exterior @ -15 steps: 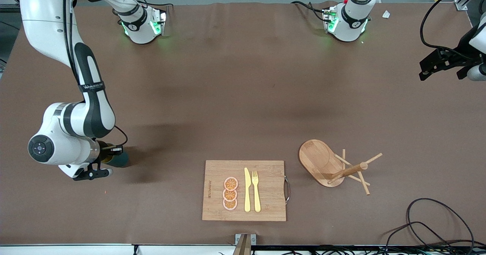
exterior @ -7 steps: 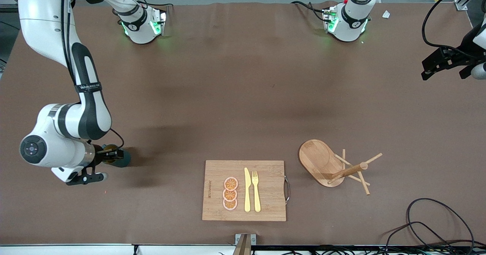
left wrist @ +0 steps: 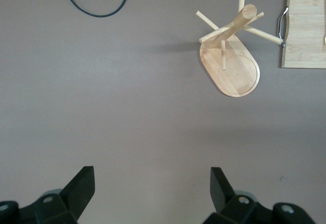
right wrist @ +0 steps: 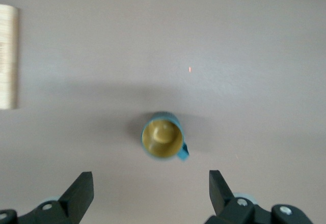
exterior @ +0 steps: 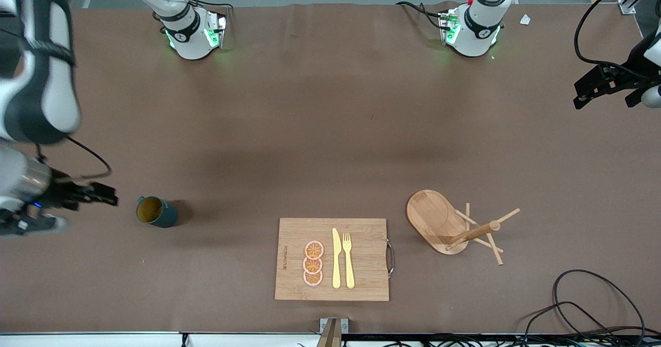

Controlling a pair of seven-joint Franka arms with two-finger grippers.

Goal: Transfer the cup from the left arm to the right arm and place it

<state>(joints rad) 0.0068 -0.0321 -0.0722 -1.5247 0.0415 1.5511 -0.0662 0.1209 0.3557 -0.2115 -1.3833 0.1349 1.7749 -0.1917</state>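
Brown table cloth [exterior: 330,130], cup [exterior: 155,211] upright alone, right hand [exterior: 98,194] spread high above it, left hand [exterior: 601,86] spread, waiting.

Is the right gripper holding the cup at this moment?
No. The cup stands alone on the table, and the right gripper is well above it with open fingers that hold nothing.

The cup [exterior: 156,211] stood upright on the brown worktop [exterior: 320,130] toward the right arm's end, free of any grip. The right gripper [exterior: 98,194] was high above it with its jaws apart and empty. The left gripper [exterior: 601,86] hung at the left arm's end of the worktop. A cutting board [exterior: 361,280] carried three orange slices [exterior: 313,263], a knife [exterior: 336,258] and a fork [exterior: 348,259]. A wooden peg stand [exterior: 454,225] stood beside the board.
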